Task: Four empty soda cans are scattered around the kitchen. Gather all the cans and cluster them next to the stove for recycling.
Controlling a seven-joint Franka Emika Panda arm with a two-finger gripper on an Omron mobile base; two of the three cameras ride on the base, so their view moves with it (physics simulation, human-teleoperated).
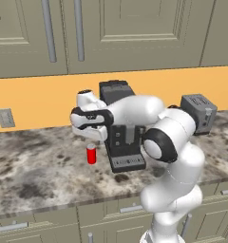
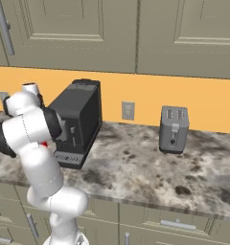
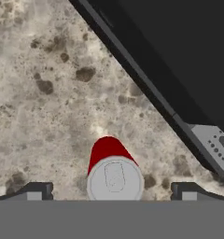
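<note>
- Red can (image 1: 91, 155) stands upright on the counter (image 1: 40, 166), mid-depth, just left of the coffee machine (image 1: 121, 142).
- Gripper (image 3: 112, 190) hangs directly above the can, fingers (image 3: 37, 190) spread wide to either side, touching nothing.
- Toaster (image 2: 173, 129) sits toward the back edge, well to the right.

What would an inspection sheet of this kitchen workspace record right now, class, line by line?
Surface: mottled stone counter.
Job's things: one red soda can upright on the counter, left of the coffee machine.
Clutter: coffee machine and toaster by the wall.
Grippers: gripper above the can, jaws open, one on either side of it in the hand view, not touching.
Cables: nothing seen.
Surroundings: orange wall, wall outlet, grey-green cabinets.
</note>
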